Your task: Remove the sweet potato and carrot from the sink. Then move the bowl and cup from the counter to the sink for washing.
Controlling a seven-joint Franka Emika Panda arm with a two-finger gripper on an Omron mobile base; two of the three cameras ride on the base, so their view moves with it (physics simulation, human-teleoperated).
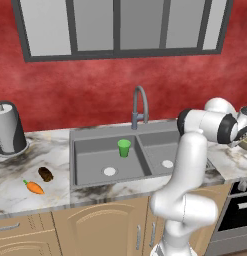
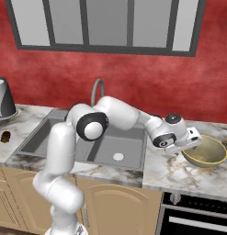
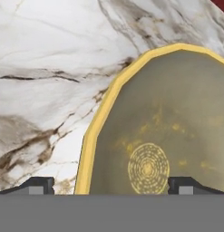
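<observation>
The olive-tan bowl (image 2: 209, 152) with a yellow rim stands on the marble counter (image 2: 179, 172) right of the sink (image 1: 95, 165). My gripper (image 2: 187, 148) hangs open just above the bowl's left rim. In the hand view the bowl (image 3: 168, 113) has its rim between the two fingertips (image 3: 38, 185), one over the counter and one over the bowl's inside. Upright in the sink's left basin stands the green cup (image 1: 124, 148). The dark sweet potato (image 1: 45, 174) and the orange carrot (image 1: 33, 187) lie on the counter left of the sink.
A curved grey faucet (image 1: 139, 105) rises behind the sink. At the far left of the counter is a paper towel roll (image 1: 9, 127). An oven (image 2: 197, 215) sits below the counter on the right. The red wall runs close behind.
</observation>
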